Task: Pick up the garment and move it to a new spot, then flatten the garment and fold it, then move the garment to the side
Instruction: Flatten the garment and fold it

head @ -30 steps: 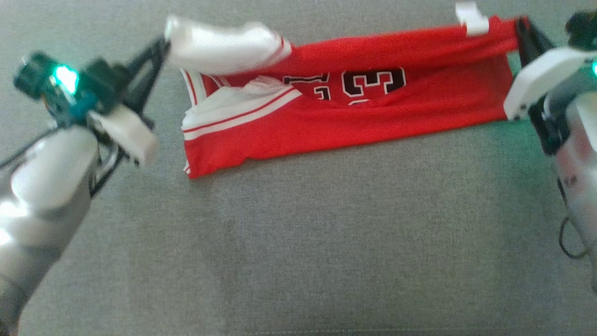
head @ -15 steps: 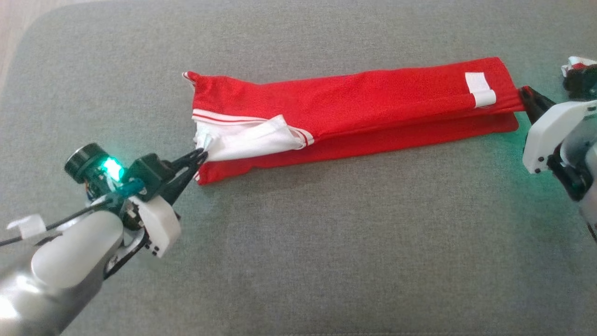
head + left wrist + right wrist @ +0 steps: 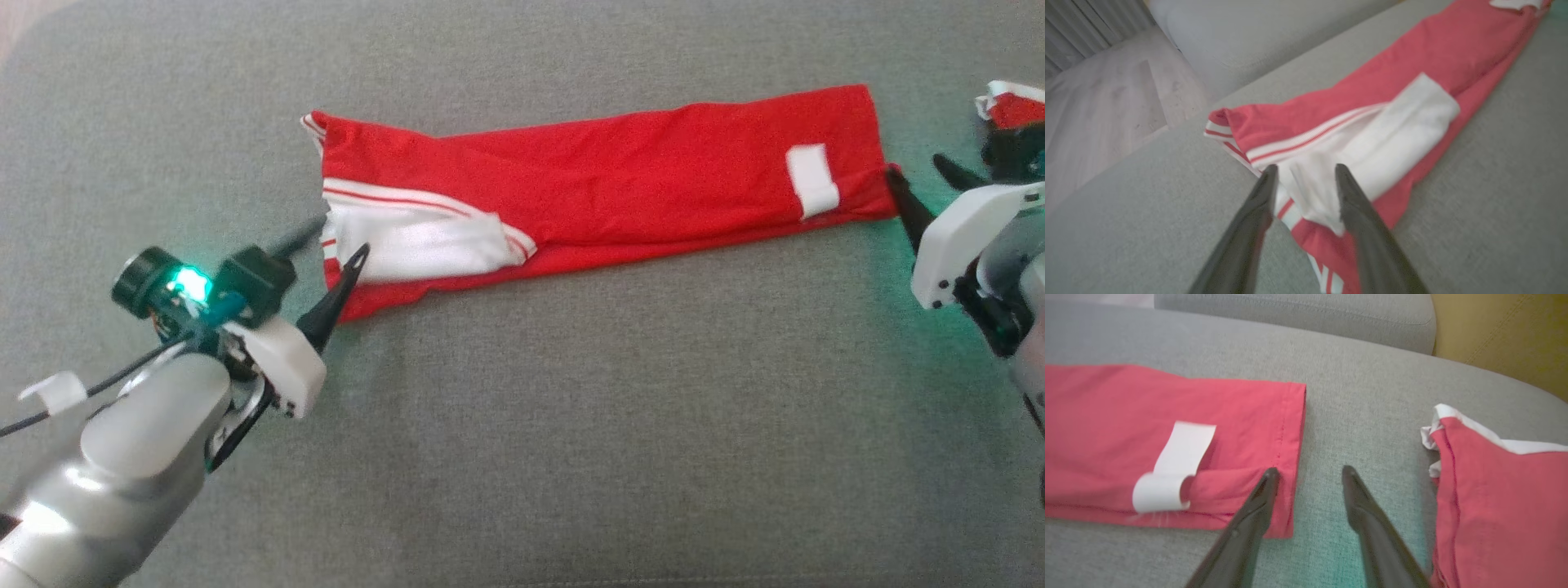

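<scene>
The garment (image 3: 612, 180), a red jersey with white trim, lies folded lengthwise in a long strip on the grey cushion (image 3: 522, 425). A white panel (image 3: 424, 241) shows at its left end and a white label (image 3: 812, 180) near its right end. My left gripper (image 3: 339, 245) is open at the left end, its fingers astride the white corner (image 3: 1314, 192) without pinching it. At the right hem (image 3: 1290, 457) my right gripper (image 3: 914, 167) is open, one fingertip (image 3: 1270, 473) over the hem edge, the other over bare cushion.
A second red and white piece of clothing (image 3: 1012, 106) lies bunched at the far right, close beside my right gripper (image 3: 1309, 470). The cushion edge and a pale floor (image 3: 1098, 106) lie beyond the garment's left end. A yellow cushion (image 3: 1502, 335) stands behind.
The lifted half of the garment has come down over the lower half, hiding the number. Both grippers, shut on its ends before, have opened and let go.
</scene>
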You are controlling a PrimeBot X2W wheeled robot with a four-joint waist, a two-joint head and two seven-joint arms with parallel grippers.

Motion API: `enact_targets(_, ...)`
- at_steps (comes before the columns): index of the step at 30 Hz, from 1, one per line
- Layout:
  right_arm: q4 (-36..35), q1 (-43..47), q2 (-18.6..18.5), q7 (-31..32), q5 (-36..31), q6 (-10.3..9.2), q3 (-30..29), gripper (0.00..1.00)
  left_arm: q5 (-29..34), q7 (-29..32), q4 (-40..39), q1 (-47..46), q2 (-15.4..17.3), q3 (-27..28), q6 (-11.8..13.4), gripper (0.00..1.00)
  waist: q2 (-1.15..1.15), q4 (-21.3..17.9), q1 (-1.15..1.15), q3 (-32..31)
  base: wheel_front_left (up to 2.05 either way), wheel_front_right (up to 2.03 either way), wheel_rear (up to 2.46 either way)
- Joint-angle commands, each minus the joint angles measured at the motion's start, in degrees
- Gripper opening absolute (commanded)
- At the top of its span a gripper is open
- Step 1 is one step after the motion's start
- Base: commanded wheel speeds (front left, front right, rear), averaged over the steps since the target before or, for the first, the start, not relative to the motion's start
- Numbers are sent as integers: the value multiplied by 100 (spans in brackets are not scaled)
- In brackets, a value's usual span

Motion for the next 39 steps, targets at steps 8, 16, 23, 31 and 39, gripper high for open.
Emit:
enact_targets(8,-167,-158,345,-1264,331,-11,-723,100,-379,-672,-44,-141,-172,1256,661,100,0,-105,-1,-415,0,0,0)
enact_targets(16,-912,420,1277,-1745,-529,-11,-2033,100,136,-687,-1625,1259,-625,3400,1290,100,0,-140,-1,-720,0,0,0)
enact_targets(23,-2542,2083,2394,-1748,-2056,-11,-3431,100,1082,-688,-2280,2629,-1309,4349,1154,100,0,-113,-1,-801,0,0,0)
enact_targets(31,-3211,2962,2547,-1749,-2251,-11,-3420,100,1665,-688,-2220,3371,-1928,5060,655,100,0,-128,-1,-716,0,0,0)
enact_targets(39,-2750,2469,2548,-1624,-2685,-11,-3821,100,2135,-688,-2087,3131,-2279,5426,163,100,0,31,-1,-298,0,0,0)
